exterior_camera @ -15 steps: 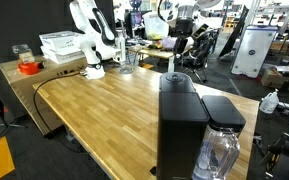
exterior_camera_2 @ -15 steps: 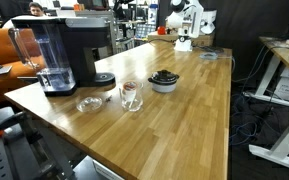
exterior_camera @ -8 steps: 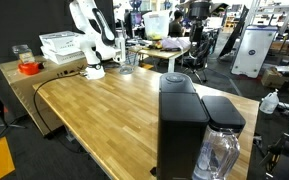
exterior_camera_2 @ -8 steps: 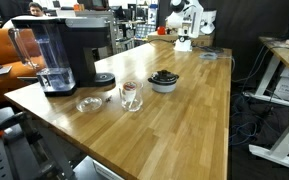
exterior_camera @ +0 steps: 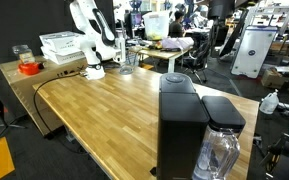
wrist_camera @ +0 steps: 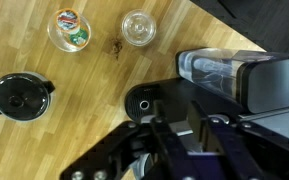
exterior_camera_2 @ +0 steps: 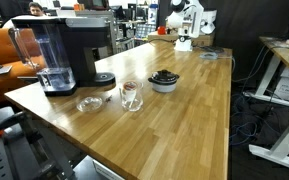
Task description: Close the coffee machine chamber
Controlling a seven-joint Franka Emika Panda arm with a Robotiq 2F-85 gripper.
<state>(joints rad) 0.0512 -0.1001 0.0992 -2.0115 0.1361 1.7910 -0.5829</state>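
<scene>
The black coffee machine (exterior_camera: pixel 182 125) stands at the table's near end, and it also shows in an exterior view (exterior_camera_2: pixel 79 50). Its clear water tank (exterior_camera: pixel 222 150) is at its side. The wrist view looks down on the machine's round drip tray (wrist_camera: pixel 144 102) and the tank (wrist_camera: pixel 219 72). The chamber head on top (exterior_camera: pixel 174 80) is seen from behind and from the side, and I cannot tell whether it is open. In the wrist view my dark gripper (wrist_camera: pixel 182 125) covers it, fingers partly open with nothing between them. The white arm (exterior_camera: pixel 87 40) stands at the table's far end.
A glass cup (exterior_camera_2: pixel 131 95), a glass dish (exterior_camera_2: pixel 87 103) and a black bowl (exterior_camera_2: pixel 164 80) stand on the wooden table in front of the machine. They also show in the wrist view: cup (wrist_camera: pixel 139 28), dish (wrist_camera: pixel 69 28), bowl (wrist_camera: pixel 19 97). A stack of white boxes (exterior_camera: pixel 62 45) stands near the arm's base.
My gripper has moved up and sideways and is opening; otherwise only people in the background have moved. The white arm, the machine and the things on the table have not visibly moved.
</scene>
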